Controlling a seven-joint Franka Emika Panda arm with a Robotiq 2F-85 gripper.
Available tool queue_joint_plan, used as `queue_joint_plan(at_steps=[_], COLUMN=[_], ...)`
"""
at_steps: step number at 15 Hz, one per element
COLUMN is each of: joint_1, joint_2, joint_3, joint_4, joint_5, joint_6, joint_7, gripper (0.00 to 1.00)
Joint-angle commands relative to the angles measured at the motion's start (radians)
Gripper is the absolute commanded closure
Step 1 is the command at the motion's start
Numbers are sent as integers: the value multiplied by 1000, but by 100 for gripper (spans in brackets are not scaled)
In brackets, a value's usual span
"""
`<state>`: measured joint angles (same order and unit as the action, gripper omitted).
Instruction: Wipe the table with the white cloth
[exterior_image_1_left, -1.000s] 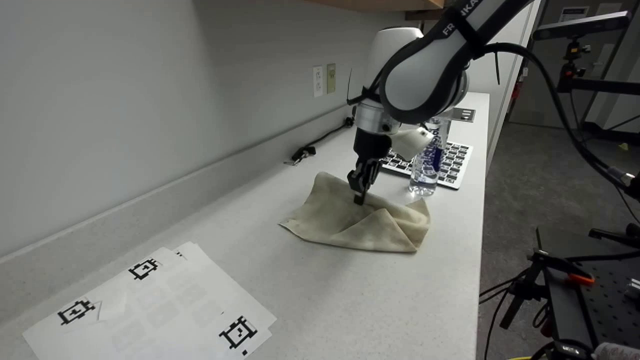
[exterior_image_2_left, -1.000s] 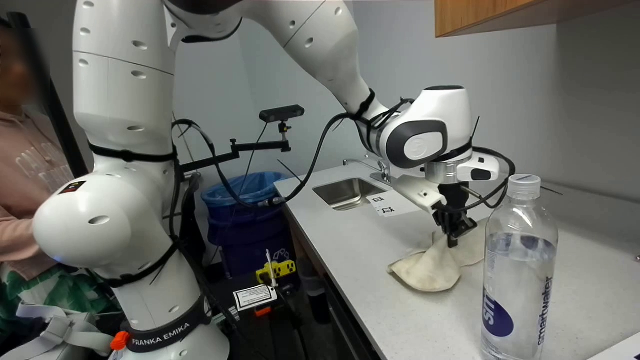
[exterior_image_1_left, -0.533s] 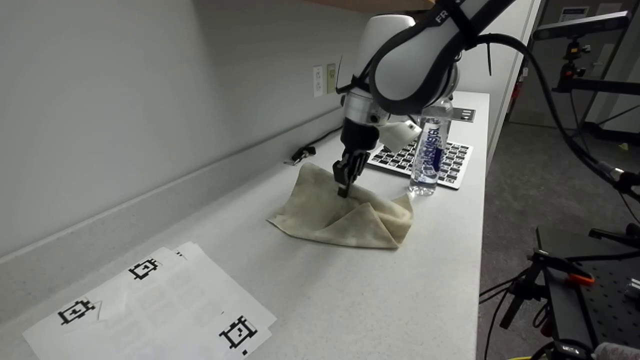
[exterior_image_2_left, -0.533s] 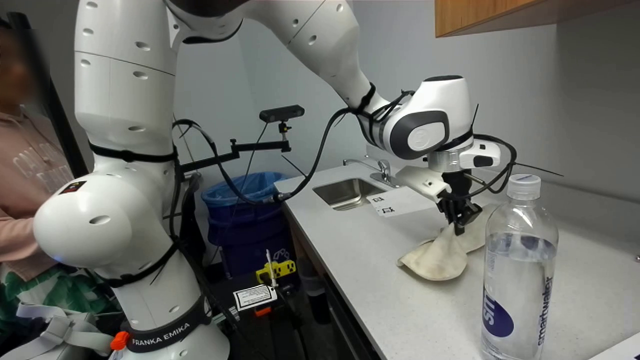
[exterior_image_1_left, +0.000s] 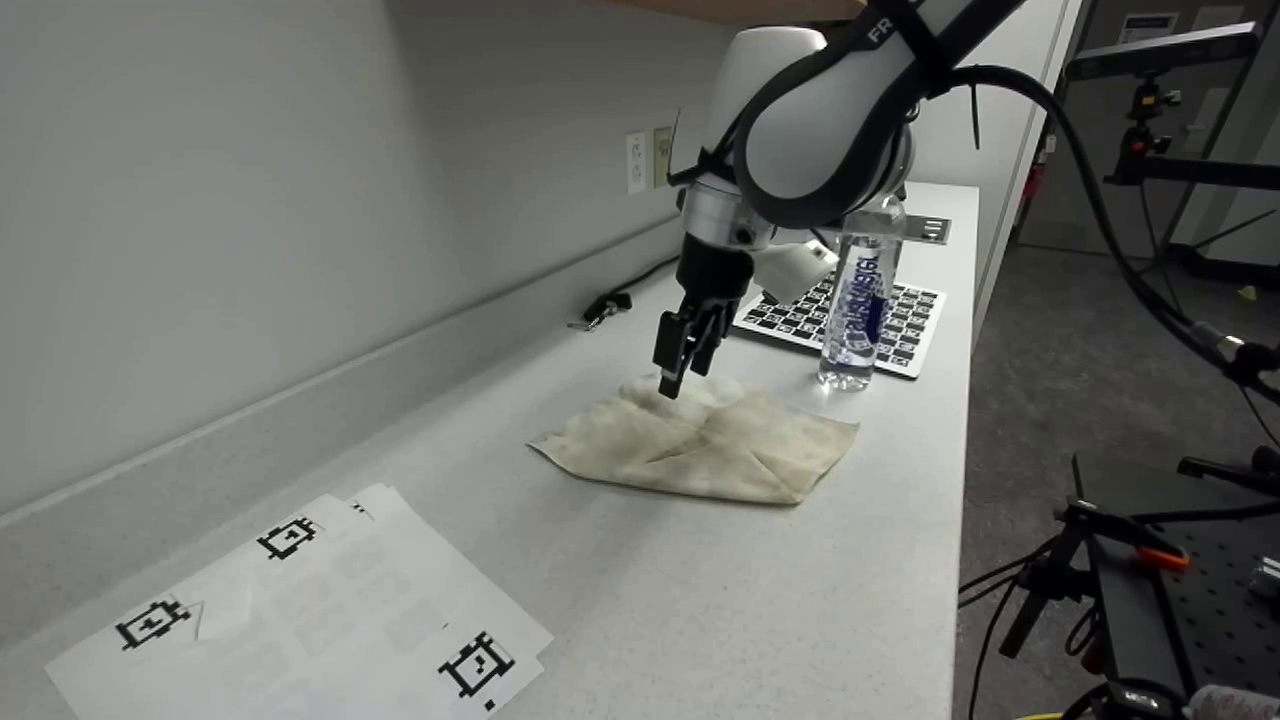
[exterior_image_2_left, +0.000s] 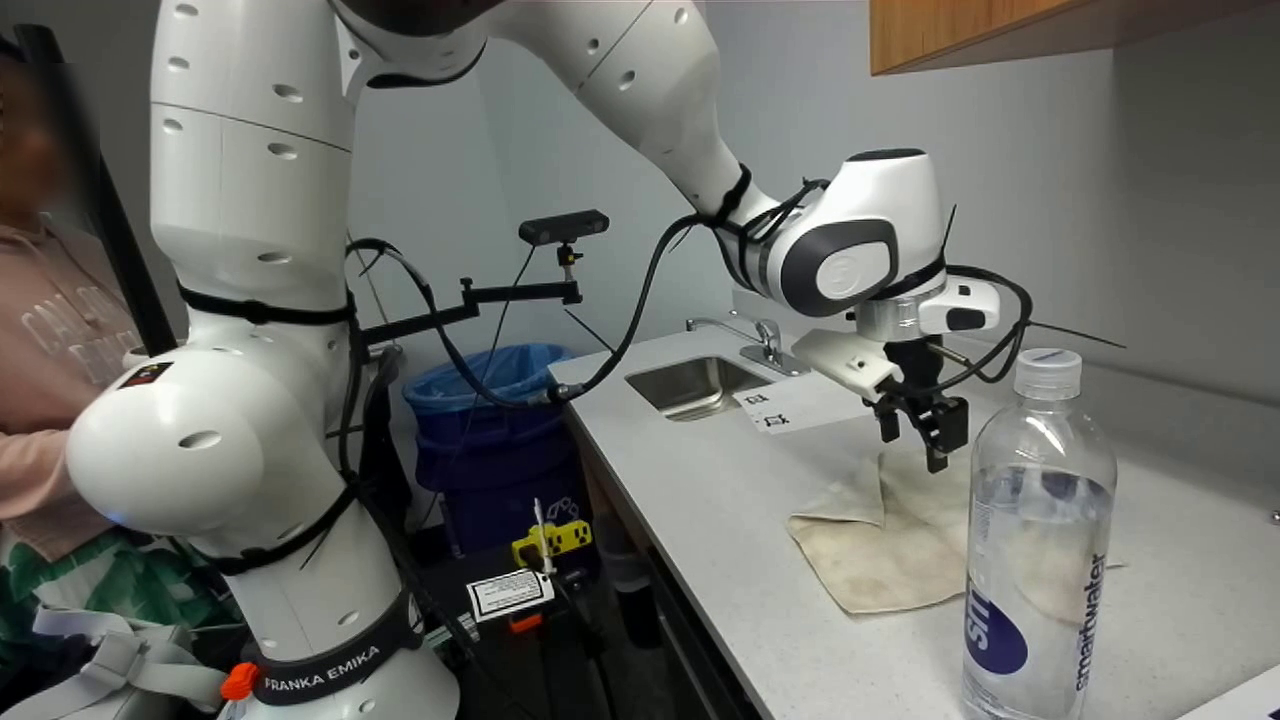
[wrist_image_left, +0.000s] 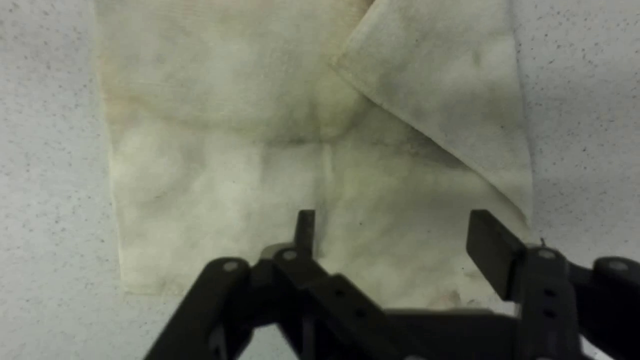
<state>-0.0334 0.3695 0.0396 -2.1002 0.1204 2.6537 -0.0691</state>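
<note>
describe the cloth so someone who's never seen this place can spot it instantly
Find the pale counter beside the grey wall. On it, between the paper sheets and the water bottle and below the robot's open jaws, lies the cloth. Unlike the flat black-marked sheets and clear bottle, it is stained off-white fabric with a folded flap.

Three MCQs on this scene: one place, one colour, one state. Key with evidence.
1. Where is the cloth?
A) In the sink
B) On the counter
C) On the floor

2. What colour is the bin?
A) Blue
B) Red
C) White

3. The gripper is:
A) Shut on the cloth
B) Shut, holding nothing
C) Open

1-B: it lies spread there in both exterior views.
2-A: its blue body shows in an exterior view.
3-C: its jaws stand wide apart in the wrist view, cloth loose below.
</note>
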Motion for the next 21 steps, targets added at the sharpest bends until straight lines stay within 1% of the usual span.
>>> queue_joint_plan(at_steps=[1,4,8,15,21], joint_1=[6,9,24,55,54], joint_2=[-15,-41,-83,-206,-249], joint_3=[2,5,-2,-3,-3], joint_4=[2,-11,-22,-48,-93], joint_5=[-11,-7,-18,-47,-46], joint_6=[0,-16,-77,-230,-284], joint_7=[3,9,39,91,76], gripper=[0,0,0,0,0])
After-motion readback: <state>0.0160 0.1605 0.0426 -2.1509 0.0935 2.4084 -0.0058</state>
